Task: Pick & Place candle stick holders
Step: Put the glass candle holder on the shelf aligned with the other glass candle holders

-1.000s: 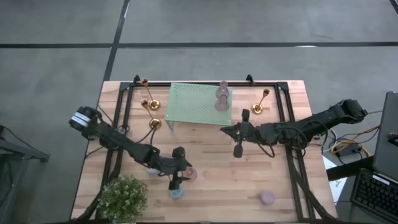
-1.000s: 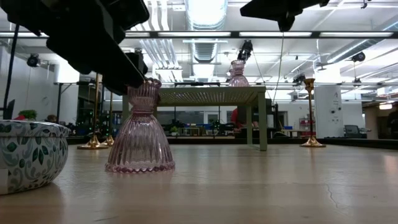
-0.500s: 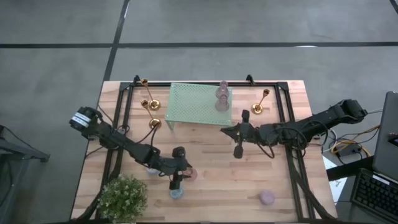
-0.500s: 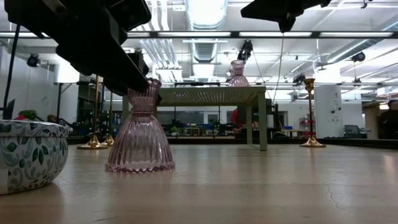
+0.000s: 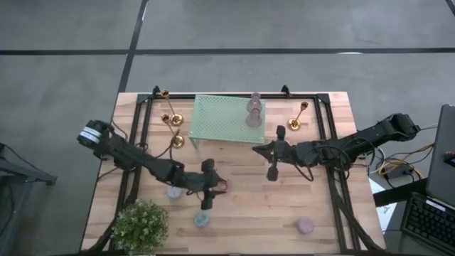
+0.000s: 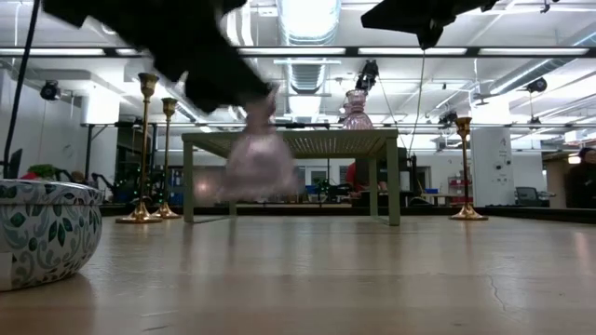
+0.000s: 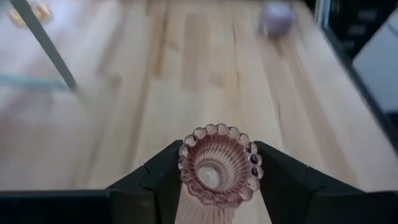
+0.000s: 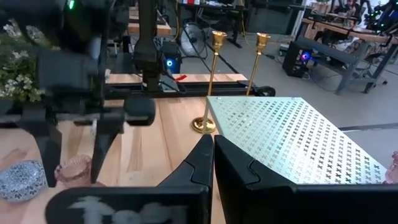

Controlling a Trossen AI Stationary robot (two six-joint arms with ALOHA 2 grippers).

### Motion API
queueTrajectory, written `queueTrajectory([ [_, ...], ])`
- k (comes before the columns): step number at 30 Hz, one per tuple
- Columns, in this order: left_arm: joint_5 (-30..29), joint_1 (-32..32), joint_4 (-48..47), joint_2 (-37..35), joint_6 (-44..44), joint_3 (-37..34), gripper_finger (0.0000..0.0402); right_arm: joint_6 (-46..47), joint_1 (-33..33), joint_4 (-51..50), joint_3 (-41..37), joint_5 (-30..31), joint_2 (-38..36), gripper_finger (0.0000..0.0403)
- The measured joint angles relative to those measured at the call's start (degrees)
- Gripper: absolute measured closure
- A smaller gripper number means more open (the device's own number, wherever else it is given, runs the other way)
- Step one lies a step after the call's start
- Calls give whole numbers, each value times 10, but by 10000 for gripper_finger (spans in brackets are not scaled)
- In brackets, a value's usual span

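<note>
My left gripper point(image 7: 217, 177) is shut on a pink ribbed glass candle stick holder point(image 7: 217, 163), which hangs above the table's near middle point(image 5: 222, 186) and shows blurred in the low view point(image 6: 256, 163). My right gripper point(image 5: 272, 173) hovers shut and holds nothing at the table's middle right, its fingers together point(image 8: 213, 155). More pink holders point(image 5: 253, 114) stand on the mint-green rack point(image 5: 224, 121). Gold candlesticks stand left point(image 5: 171, 119) and right point(image 5: 298, 117) of the rack. A blue cup point(image 5: 202, 220) and a lilac cup point(image 5: 305, 225) sit near the front edge. My left gripper pinches the holder's top part, just below its scalloped rim point(image 7: 186, 168), between its two fingers point(image 7: 163, 177), one on each side. The fingers come from the table's left, slanting down. The holder is about upright, flared base down, lifted clear of the table.
A bushy potted plant point(image 5: 140, 225) stands at the near left corner; its patterned pot point(image 6: 42, 233) fills the low view's left. Another small cup point(image 5: 174, 192) lies under my left arm. Black rails point(image 5: 135, 149) run along both table sides. Bare wood lies between the rack and the front edge.
My left gripper has risen and gone toward the table's far edge, taking the pink holder with it. The holder stood on the table with its base down and now hangs clear of the wood. The blue cup stays where it was, now out from under the gripper.
</note>
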Motion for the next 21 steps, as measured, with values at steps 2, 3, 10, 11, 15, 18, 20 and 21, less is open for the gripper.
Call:
queueTrajectory([
  [2, 1, 14, -11, -5, 12, 22, 216, 0, 1, -1, 0, 0, -5, 394],
  [3, 2, 20, -20, -5, 21, 34, 218, 0, 3, -1, 0, 0, -9, 394],
  [10, 6, 79, -57, -6, 35, 118, 223, -2, 25, -16, 0, 1, -51, 394],
  [11, 6, 88, -60, -6, 35, 128, 222, -2, 30, -19, 0, 1, -59, 394],
  [15, 6, 129, -67, -6, 35, 165, 219, -2, 51, -39, 0, 1, -89, 394],
  [18, 8, 162, -73, -6, 32, 187, 220, -2, 65, -48, 0, 1, -107, 394],
  [20, 20, 185, -75, -5, 31, 199, 220, -2, 72, -56, 0, 2, -114, 394],
  [21, 30, 196, -75, -5, 28, 205, 220, -2, 75, -61, 0, 2, -116, 394],
])
